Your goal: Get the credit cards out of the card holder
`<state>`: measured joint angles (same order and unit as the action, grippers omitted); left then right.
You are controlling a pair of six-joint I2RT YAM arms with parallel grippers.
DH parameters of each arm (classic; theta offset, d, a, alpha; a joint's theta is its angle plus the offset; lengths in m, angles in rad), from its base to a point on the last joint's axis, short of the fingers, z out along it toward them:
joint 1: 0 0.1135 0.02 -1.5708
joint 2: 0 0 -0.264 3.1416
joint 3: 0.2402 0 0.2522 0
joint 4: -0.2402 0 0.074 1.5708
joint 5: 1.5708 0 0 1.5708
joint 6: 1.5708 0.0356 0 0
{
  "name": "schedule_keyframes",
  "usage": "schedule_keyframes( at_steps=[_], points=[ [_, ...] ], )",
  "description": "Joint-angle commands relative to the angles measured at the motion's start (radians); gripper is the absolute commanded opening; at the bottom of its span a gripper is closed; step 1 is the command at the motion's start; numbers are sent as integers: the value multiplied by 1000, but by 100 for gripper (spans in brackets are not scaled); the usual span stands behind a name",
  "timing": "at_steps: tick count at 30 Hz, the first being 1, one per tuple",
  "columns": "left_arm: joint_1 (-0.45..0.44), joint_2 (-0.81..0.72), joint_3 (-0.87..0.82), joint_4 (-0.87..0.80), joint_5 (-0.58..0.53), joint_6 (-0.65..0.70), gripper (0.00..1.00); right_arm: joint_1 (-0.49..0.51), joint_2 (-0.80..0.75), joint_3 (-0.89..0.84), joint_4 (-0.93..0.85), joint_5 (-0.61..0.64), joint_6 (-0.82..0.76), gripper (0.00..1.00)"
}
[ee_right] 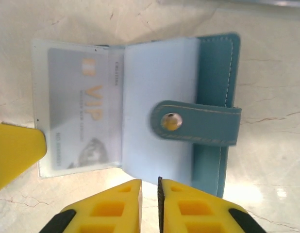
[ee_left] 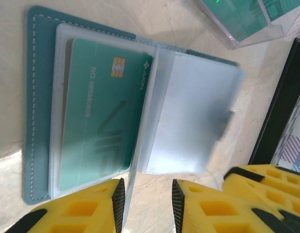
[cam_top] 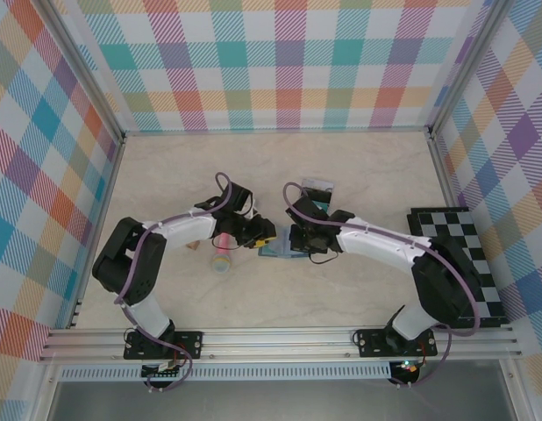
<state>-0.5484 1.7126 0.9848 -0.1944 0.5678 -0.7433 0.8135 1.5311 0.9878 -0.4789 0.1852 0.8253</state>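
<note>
The card holder (ee_left: 33,97) lies open on the table, teal-blue outside, with clear plastic sleeves inside. A teal-green credit card (ee_left: 101,107) sits in one sleeve, and a grey VIP card (ee_right: 79,116) shows through another. My left gripper (ee_left: 148,199) is open at the holder's near edge, with one raised sleeve leaf between its fingers, against the left pad. My right gripper (ee_right: 150,194) hovers just off the same edge of the card holder (ee_right: 213,73), narrowly open with nothing between its fingers. In the top view both grippers (cam_top: 264,237) (cam_top: 293,239) meet over the holder (cam_top: 275,252).
A clear tray (ee_left: 237,17) holding teal cards stands just beyond the holder, at the table's middle (cam_top: 317,189). A pink stick (cam_top: 221,241) and a small ring (cam_top: 221,261) lie under the left arm. A checkered board (cam_top: 464,254) lies at the right.
</note>
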Motion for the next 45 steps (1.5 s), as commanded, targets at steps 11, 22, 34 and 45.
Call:
schedule_keyframes(
  at_steps=[11, 22, 34, 45],
  points=[
    [-67, 58, 54, 138, 104, -66, 35, 6, -84, -40, 24, 102, 53, 26],
    [-112, 128, 120, 97, 82, -60, 33, 6, -173, -87, 6, 189, 92, 27],
    [-38, 51, 67, -46, -80, -16, 25, -14, 28, 23, 53, -30, -4, 9],
    [-35, 134, 113, -24, -7, -3, 22, -52, 174, 95, 12, -60, -9, 8]
  ],
)
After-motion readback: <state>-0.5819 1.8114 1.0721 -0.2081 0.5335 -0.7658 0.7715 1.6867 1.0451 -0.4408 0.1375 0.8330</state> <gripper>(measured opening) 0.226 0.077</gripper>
